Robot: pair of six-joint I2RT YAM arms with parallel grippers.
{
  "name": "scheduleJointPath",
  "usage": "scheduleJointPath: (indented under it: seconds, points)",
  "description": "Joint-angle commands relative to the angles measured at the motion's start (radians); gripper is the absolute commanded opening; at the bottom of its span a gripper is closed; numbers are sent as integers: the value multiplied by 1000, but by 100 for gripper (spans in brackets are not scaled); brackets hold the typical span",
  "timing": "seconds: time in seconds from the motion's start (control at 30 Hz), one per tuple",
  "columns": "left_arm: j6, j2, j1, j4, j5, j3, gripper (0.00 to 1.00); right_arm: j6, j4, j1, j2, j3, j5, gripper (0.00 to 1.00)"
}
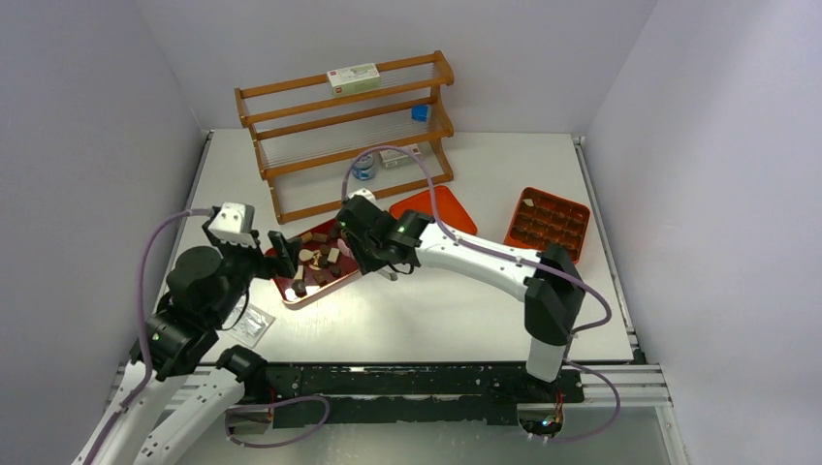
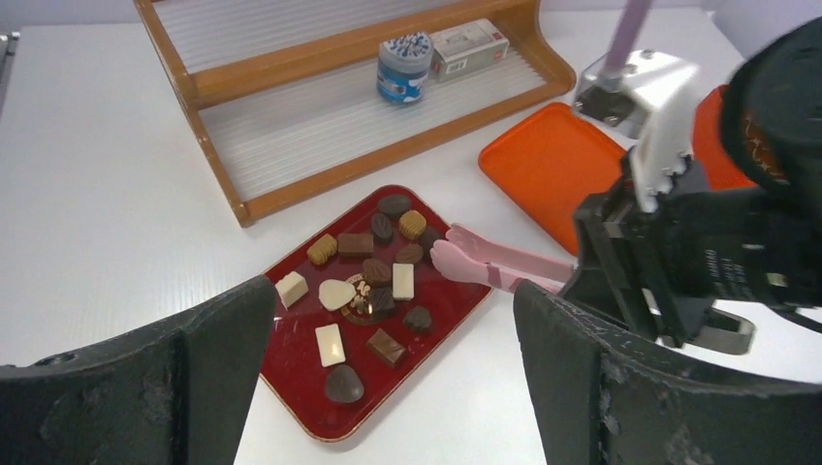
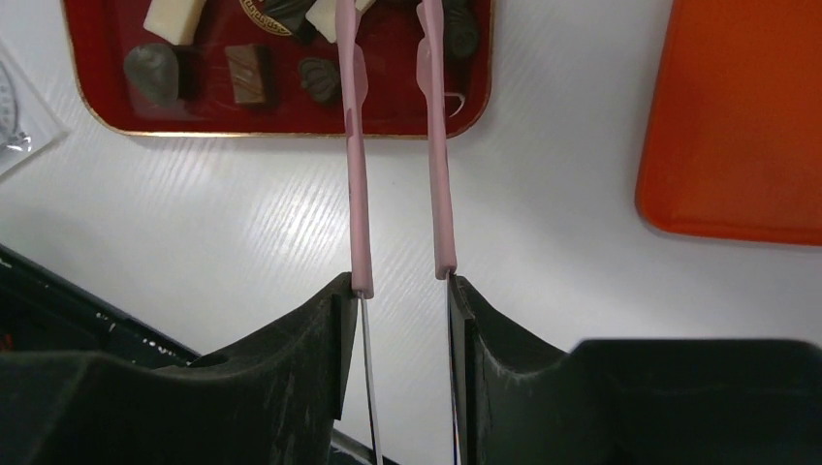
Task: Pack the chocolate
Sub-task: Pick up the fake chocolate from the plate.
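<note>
Several chocolate pieces (image 1: 315,260), dark brown, lighter brown and cream-white, lie on a dark red tray (image 1: 291,293). They also show in the left wrist view (image 2: 373,276) and at the top of the right wrist view (image 3: 250,85). My right gripper (image 1: 366,237) (image 3: 399,286) is shut on pink tongs (image 3: 357,174). The tongs' arms stand apart and their tips (image 2: 454,258) reach over the tray's right edge. My left gripper (image 1: 281,254) (image 2: 393,291) is open and empty, just at the tray's left side. An orange compartment box (image 1: 572,211) sits at the right with one light piece (image 1: 529,202) in it.
An orange lid (image 1: 448,205) (image 2: 543,165) lies between the red tray and the box. A wooden rack (image 1: 291,131) stands at the back with a jar (image 1: 363,167), small boxes and a blue cube. A clear plastic packet (image 1: 250,323) lies near the left arm.
</note>
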Motion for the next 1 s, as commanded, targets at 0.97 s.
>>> scheduleJointPath:
  seconds: [0.97]
  points:
    - [11,-109,-1,16,-34,-20,97,-79,-157,-17,185,176,94,42]
